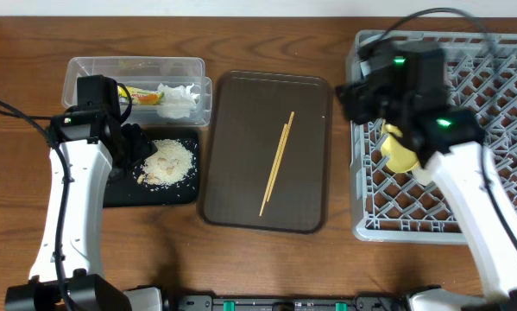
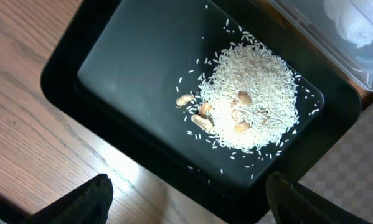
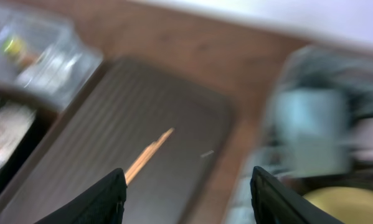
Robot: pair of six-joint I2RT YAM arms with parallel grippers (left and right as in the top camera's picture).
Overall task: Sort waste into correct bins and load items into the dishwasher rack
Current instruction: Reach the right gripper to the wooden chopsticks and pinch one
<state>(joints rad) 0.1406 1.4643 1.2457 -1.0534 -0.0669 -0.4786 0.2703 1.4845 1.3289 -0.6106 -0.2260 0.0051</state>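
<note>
The beige rice heap [image 2: 251,102] with a few nuts lies in the black tray [image 2: 130,68]. My left gripper [image 2: 189,199] hangs open over that tray's near edge, holding nothing. The clear tub [image 1: 94,71] holds the snack wrapper [image 1: 141,93] and the white tissue [image 1: 179,97]. The wooden chopsticks [image 1: 277,162] lie on the brown serving tray [image 1: 241,112]. The yellow plate [image 1: 399,151] stands in the grey rack [image 1: 491,104]. My right gripper [image 3: 189,193] is open and empty over the rack's left edge. Its view is blurred and shows the chopsticks [image 3: 149,155] and a pale blue shape [image 3: 304,134].
The brown serving tray sits between the two bins and the rack. Bare wooden table [image 1: 267,43] runs along the back and the front. My left arm [image 1: 68,190] stretches along the table's left side; my right arm [image 1: 482,190] crosses the rack.
</note>
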